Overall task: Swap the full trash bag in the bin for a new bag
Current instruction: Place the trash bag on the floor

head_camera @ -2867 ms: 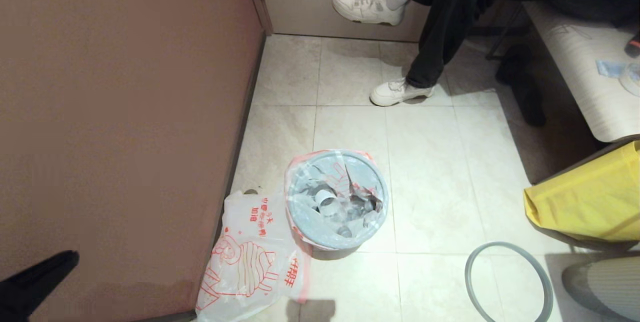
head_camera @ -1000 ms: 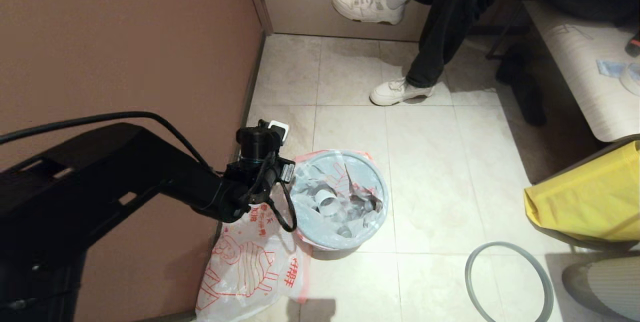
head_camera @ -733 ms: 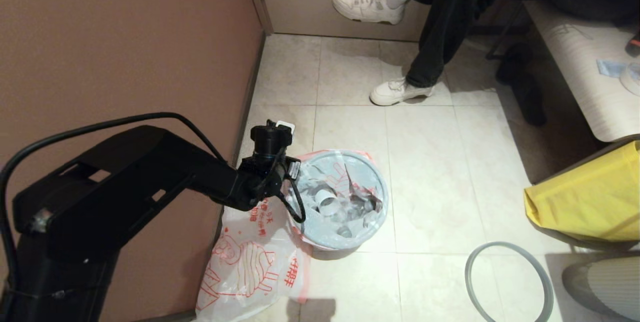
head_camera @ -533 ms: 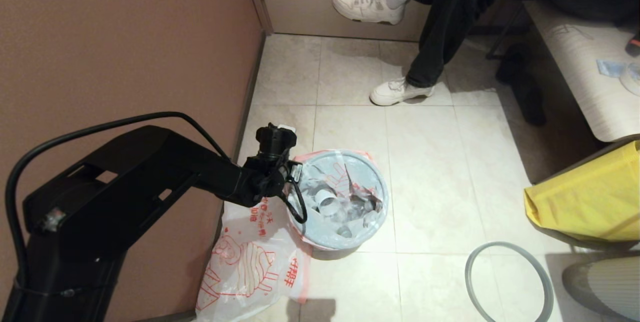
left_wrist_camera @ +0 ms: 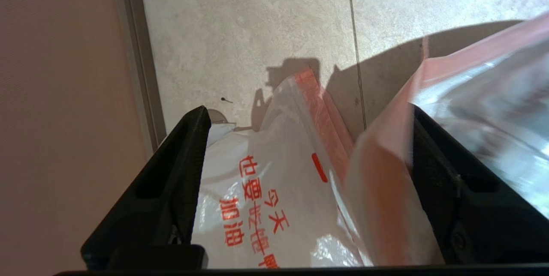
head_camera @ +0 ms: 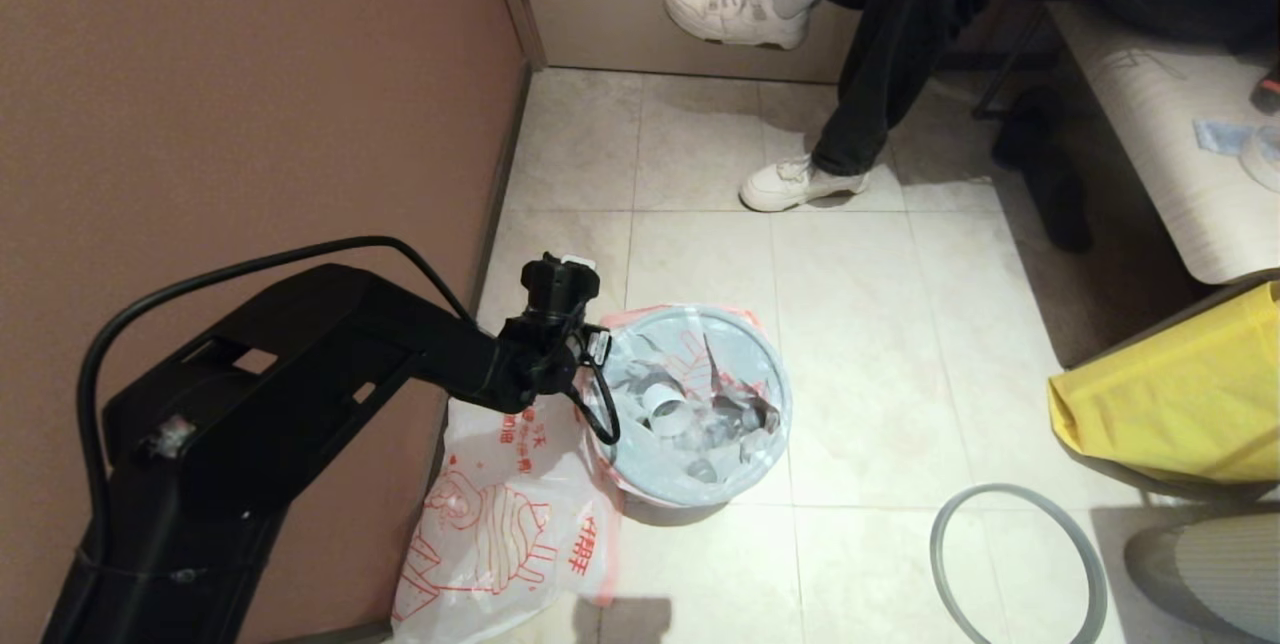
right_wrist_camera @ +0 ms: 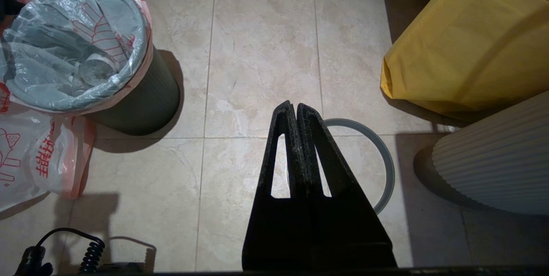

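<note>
On the tiled floor (head_camera: 880, 344), close to the brown wall (head_camera: 240, 104) along its left edge, the bin (right_wrist_camera: 141, 96) is seen standing upright, with the full trash bag (head_camera: 690, 404) still lining it and folded out over its top. Clear bottles and a white roll are made out through the thin plastic inside. A large yellow bag (head_camera: 1180, 394) is placed well apart at the floor's right edge, and beside it a ribbed pale object (right_wrist_camera: 493, 160) is seen. A seated person's legs and white shoes (head_camera: 790, 184) are seen toward the far edge of the floor. The new bag (head_camera: 500, 524) is laid limp and flat on the floor between the wall and the bin, touching the bin's left side, its red cartoon figure and red characters facing up. The grey ring rim (head_camera: 1020, 564) is found lying flat on the floor, apart from the bin, toward the near right.

The left tool (left_wrist_camera: 306, 139) is held at the bin's left side, just over the new bag; its fingers (left_wrist_camera: 184, 173) are spread wide, nothing is gripped, and the pink edge of the full trash bag is seen against the inner face of one finger. The right tool (right_wrist_camera: 296, 113) is parked above the ring rim, its fingers pressed together with nothing between them.
</note>
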